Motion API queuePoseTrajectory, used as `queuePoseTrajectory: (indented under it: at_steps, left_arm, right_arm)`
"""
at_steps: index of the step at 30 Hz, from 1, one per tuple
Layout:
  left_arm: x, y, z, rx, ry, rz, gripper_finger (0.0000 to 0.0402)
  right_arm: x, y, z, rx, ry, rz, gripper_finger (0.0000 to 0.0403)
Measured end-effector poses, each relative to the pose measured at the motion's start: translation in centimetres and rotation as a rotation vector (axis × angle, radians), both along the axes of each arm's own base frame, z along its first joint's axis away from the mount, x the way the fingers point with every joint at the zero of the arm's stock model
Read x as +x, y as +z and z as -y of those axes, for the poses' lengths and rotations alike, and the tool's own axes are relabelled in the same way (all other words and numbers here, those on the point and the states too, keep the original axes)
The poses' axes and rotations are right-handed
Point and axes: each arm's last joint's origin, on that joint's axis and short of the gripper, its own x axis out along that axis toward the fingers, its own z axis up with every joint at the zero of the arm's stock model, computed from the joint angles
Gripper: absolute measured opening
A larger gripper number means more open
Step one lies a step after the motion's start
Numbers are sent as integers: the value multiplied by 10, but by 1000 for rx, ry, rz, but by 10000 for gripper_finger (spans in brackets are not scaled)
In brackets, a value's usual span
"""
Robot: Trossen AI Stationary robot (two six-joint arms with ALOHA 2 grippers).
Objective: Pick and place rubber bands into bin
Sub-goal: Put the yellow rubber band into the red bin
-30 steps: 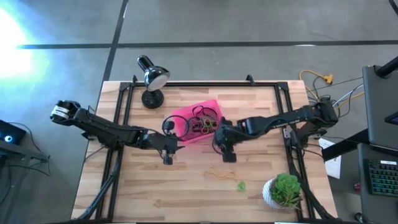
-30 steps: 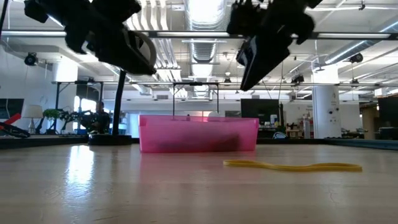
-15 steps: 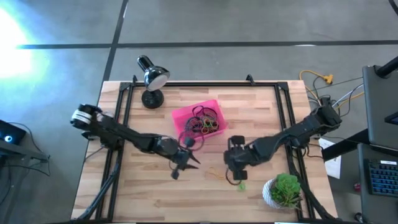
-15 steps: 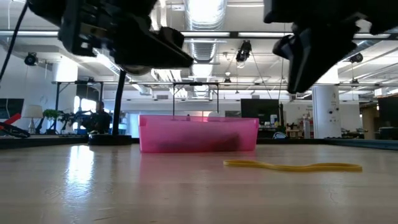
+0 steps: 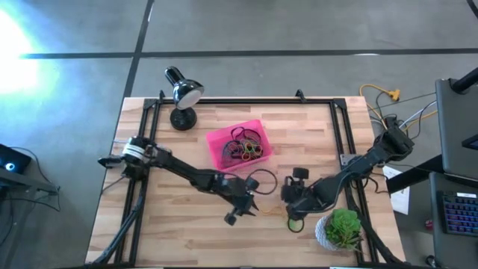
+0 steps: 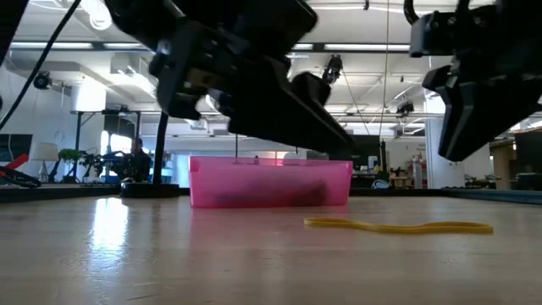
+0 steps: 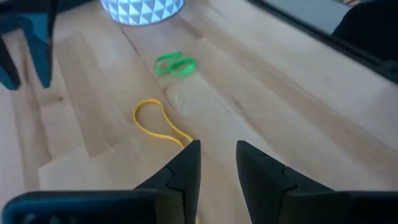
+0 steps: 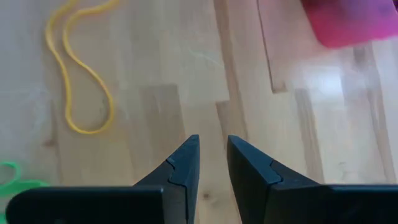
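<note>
A yellow rubber band [image 5: 266,210] lies flat on the wood near the table's near edge, also seen as the yellow band [image 6: 398,226] [image 7: 155,121] [image 8: 74,74]. A small green band [image 7: 174,64] lies just beyond it toward the plant pot. The pink bin [image 5: 237,146] [image 6: 269,182] holds several mixed bands. My left gripper [image 5: 250,208] [image 7: 217,152] hovers left of the yellow band, fingers a narrow gap apart. My right gripper [image 5: 293,220] [image 8: 212,149] hovers at the band's right, near the green band, also narrowly open. Both are empty.
A white plant pot with a green plant [image 5: 342,229] stands at the near right corner, close to my right gripper. A black desk lamp [image 5: 181,97] stands at the far left. Bare wood lies between the bin and the near edge.
Both grippers have left the space above the bin and moved toward the table's near edge, coming down closer to the wood. The left one has swung right toward the yellow band. The right one has gone near and right, to beside the green band.
</note>
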Motion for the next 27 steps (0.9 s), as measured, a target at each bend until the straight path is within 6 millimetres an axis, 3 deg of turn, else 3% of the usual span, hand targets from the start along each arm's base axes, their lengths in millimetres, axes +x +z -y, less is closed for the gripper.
queuePoseTrajectory:
  at_steps: [10, 27]
  left_arm:
    - [27, -8, 3, 17, 10, -39, 87]
    - [32, -6, -7, 12, 36, -19, 87]
  right_arm:
    - [-10, -6, -5, -75, -45, 59, 78]
    - [-11, -6, -7, -80, -26, 56, 72]
